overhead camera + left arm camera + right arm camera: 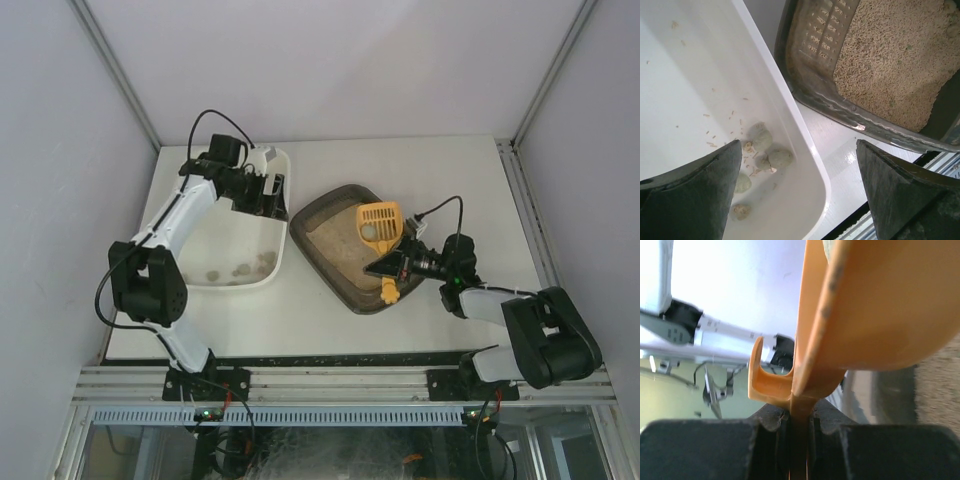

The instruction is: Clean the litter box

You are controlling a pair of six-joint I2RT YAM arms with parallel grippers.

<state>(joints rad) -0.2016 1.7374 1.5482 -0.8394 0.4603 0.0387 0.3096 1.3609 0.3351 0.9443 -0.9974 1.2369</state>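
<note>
Your left wrist view: litter box [825, 95] cropped top and right; white tub [785, 110] beside it cropped left and bottom. Right wrist view: scoop [880, 305] above litter box blurred, cut off top and right, contents hidden from you; handle held partway along between right gripper [799, 432] fingers.

Lab test booth: bare white walls [330, 70], aluminium framing [340, 382].
</note>
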